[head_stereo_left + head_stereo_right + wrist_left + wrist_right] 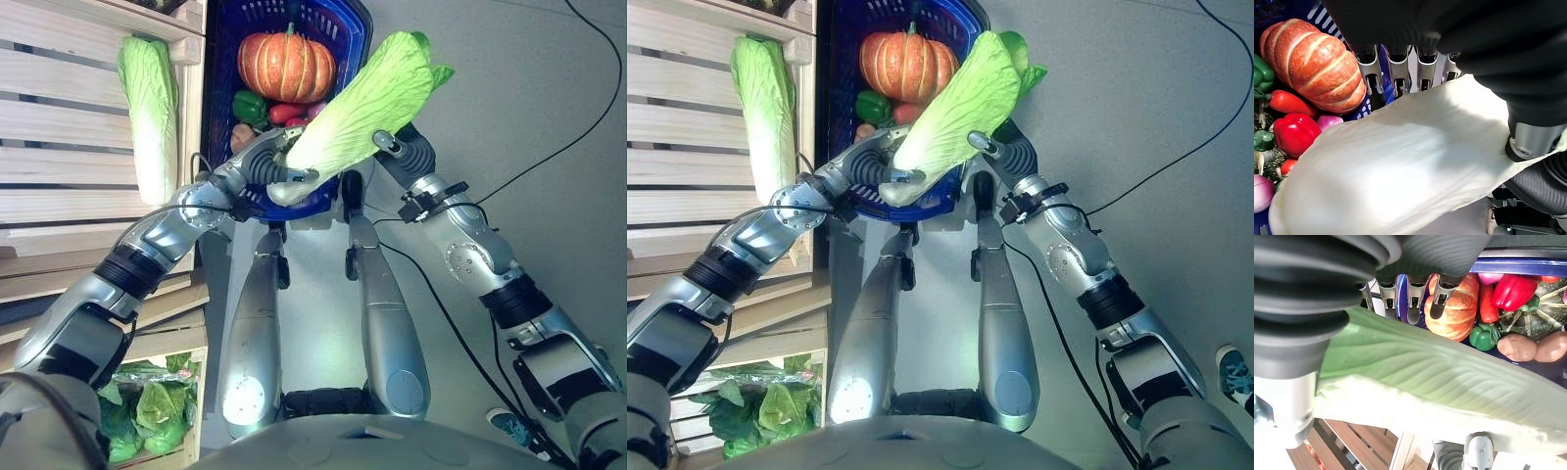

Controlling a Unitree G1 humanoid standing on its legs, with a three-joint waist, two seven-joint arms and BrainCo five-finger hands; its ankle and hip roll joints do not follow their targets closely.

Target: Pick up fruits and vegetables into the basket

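A long napa cabbage (362,108) hangs tilted over the near rim of the blue basket (355,39), carried in my left hand. My left hand (257,166) grips its white stem end (1400,166), thumb on top and fingers behind it. Around the green leafy part (1425,377), my right hand (411,152) is open with thumb and fingers on opposite sides. Inside the basket lie an orange pumpkin (286,66), a green pepper (250,106), a red pepper (1295,133) and several other vegetables.
A second napa cabbage (149,108) leans on the slatted wooden crates (59,147) left of the basket. Leafy greens (147,411) fill a lower crate at the bottom left. Grey floor (549,117) spreads to the right.
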